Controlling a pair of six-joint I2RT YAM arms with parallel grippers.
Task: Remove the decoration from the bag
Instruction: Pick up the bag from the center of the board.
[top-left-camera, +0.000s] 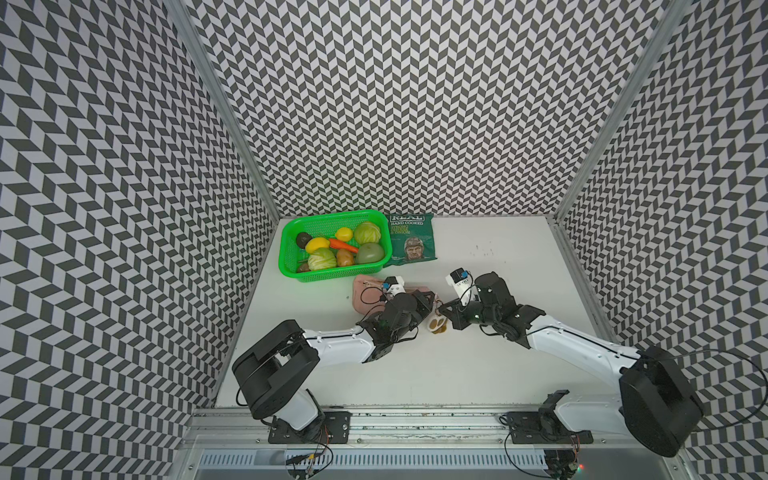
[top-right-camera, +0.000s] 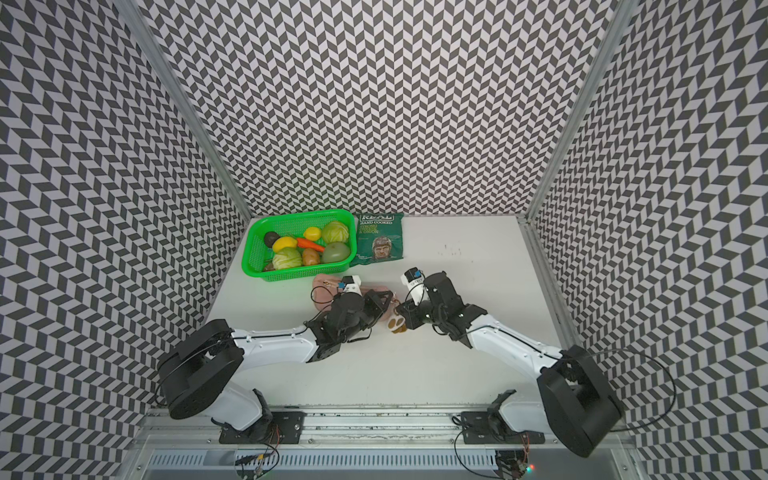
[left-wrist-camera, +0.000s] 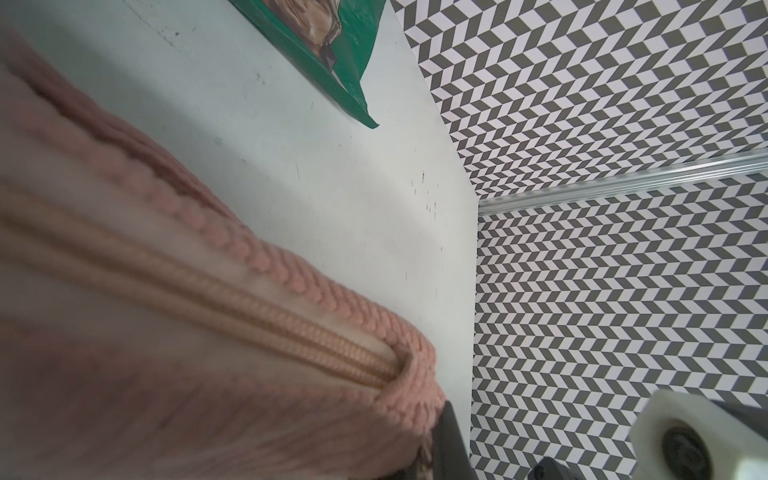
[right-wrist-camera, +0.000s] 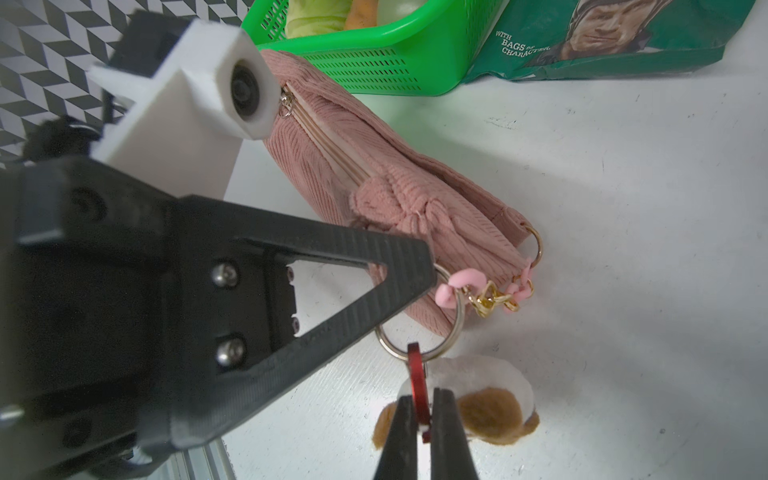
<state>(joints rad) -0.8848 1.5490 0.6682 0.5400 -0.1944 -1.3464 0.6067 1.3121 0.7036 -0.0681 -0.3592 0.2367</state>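
The pink ribbed bag (top-left-camera: 365, 297) (top-right-camera: 323, 293) (right-wrist-camera: 415, 199) lies in front of the basket, its zipper (left-wrist-camera: 249, 307) shut. From its end a short gold and pink chain (right-wrist-camera: 494, 297) runs to a silver ring (right-wrist-camera: 459, 320). A red clasp (right-wrist-camera: 414, 374) hangs on that ring and carries the decoration (top-left-camera: 437, 325) (top-right-camera: 397, 324) (right-wrist-camera: 490, 399), a white and brown plush resting on the table. My left gripper (top-left-camera: 430, 297) (top-right-camera: 390, 297) (right-wrist-camera: 432, 274) is shut on the silver ring, its dark finger (left-wrist-camera: 451, 449) beside the bag's end. My right gripper (top-left-camera: 441, 310) (top-right-camera: 400, 310) (right-wrist-camera: 422, 401) is shut on the red clasp.
A green basket (top-left-camera: 328, 277) with toy fruit and vegetables stands at the back left, just behind the bag. A dark green crisp packet (top-left-camera: 411, 241) lies to its right. Patterned walls enclose the white table on three sides.
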